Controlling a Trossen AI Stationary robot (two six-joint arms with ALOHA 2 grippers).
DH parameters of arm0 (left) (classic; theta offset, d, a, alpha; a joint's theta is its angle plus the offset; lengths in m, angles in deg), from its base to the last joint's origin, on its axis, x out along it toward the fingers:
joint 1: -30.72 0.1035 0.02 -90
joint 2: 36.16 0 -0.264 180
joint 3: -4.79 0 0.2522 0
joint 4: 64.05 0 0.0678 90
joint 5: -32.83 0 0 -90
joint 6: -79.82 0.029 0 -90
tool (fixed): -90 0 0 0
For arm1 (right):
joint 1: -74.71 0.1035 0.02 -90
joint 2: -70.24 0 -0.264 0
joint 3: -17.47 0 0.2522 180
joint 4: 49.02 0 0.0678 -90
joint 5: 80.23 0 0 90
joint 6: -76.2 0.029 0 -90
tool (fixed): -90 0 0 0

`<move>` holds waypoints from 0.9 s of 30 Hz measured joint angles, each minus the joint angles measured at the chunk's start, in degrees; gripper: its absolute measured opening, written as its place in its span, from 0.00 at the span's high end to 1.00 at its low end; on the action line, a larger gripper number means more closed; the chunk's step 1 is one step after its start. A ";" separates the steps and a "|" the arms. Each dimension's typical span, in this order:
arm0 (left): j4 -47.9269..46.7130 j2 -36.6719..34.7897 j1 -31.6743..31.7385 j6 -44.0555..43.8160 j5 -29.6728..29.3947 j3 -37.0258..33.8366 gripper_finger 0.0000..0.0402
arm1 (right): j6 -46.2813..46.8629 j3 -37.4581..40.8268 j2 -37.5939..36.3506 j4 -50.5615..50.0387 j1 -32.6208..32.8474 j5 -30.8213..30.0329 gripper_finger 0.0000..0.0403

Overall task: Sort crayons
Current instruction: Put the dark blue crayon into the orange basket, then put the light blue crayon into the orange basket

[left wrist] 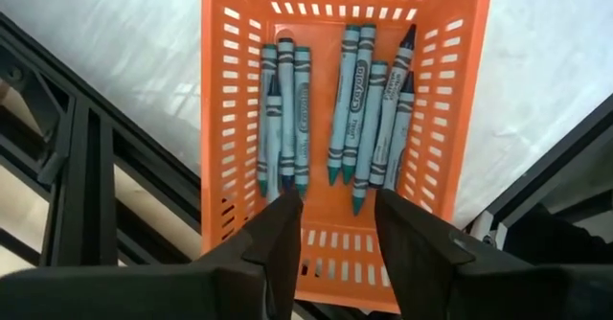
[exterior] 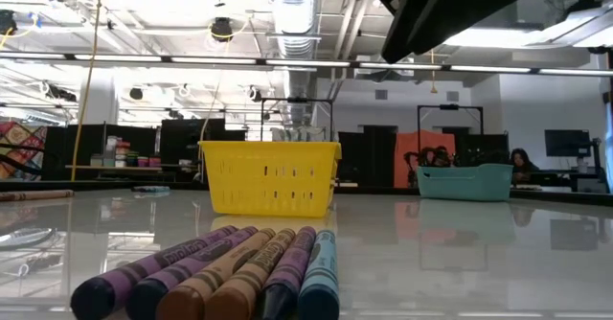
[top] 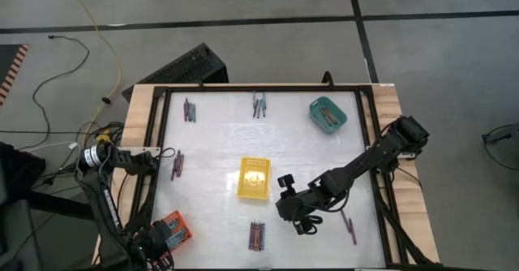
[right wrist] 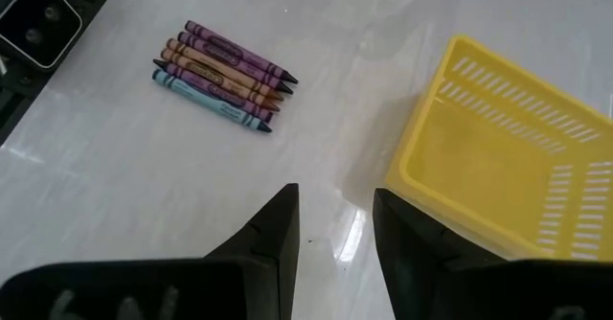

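Several blue crayons (left wrist: pixel 330 104) lie side by side on the floor of the orange tray (left wrist: pixel 230 119), which sits at the table's near left corner (top: pixel 173 227). My left gripper (left wrist: pixel 337 239) hangs open above that tray, pointing down, with nothing between its fingers. My right gripper (right wrist: pixel 335 229) is open over bare table near the front (top: pixel 298 218), between the yellow tray (right wrist: pixel 508 167) and a pile of purple, brown and blue crayons (right wrist: pixel 222 74). That pile lies flat on the table at the near edge (top: pixel 256 236).
The yellow tray (top: pixel 254 178) stands mid-table and a teal tray (top: pixel 328 114) holding crayons stands at the far right. More crayon piles lie at the far left (top: pixel 189 109), far middle (top: pixel 259 105), left (top: pixel 177 164) and near right (top: pixel 349 226). A black frame (top: pixel 162 133) rims the table.
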 joint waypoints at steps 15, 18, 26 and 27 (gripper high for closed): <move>-5.16 0.00 0.43 0.80 -3.58 -0.02 0.69 | 0.01 0.00 0.00 0.02 -0.01 0.00 0.67; -10.40 0.00 2.70 2.38 -9.91 -0.02 0.69 | -0.02 0.00 0.00 0.04 -0.04 0.00 0.67; -15.11 0.00 19.82 19.90 -25.52 -0.02 0.69 | -0.07 0.00 0.00 0.89 -0.58 0.00 0.67; -14.53 0.00 22.71 22.92 -27.46 -0.02 0.69 | -0.09 0.00 0.00 0.92 -0.55 0.00 0.67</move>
